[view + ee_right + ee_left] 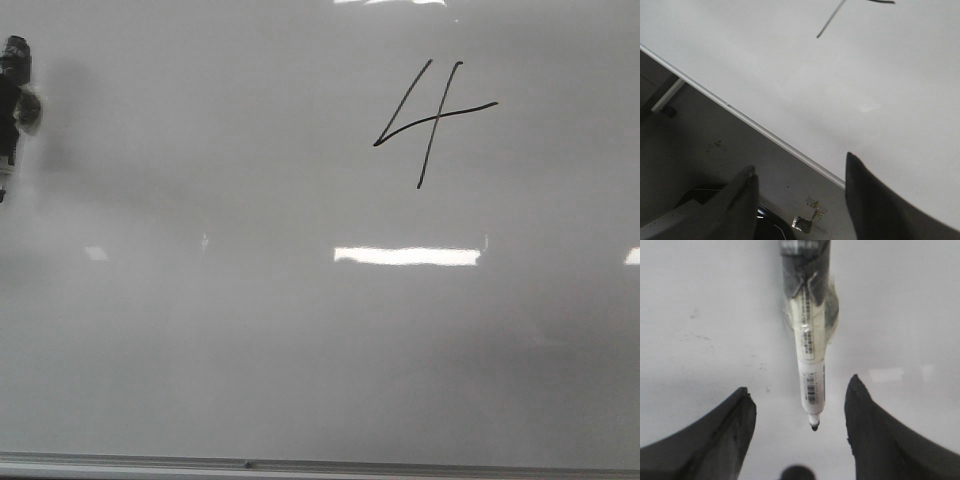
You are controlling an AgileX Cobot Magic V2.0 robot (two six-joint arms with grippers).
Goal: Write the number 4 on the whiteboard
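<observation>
We look across a glossy, pale whiteboard [200, 350] with a thin grey frame along its near edge and bright strips of reflected light. The number 4 [432, 120] stands in black on its upper right, well apart from our left gripper [799, 415], whose fingers are spread around a fixed marker [810, 360]. Our right gripper [799, 182] hangs open over the board's edge and the floor [695, 145].

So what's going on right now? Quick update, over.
Left gripper fingers spread, marker mounted between them, off at board's left edge. Right gripper open, empty. Number 4 drawn on whiteboard. Nothing blocking.
</observation>
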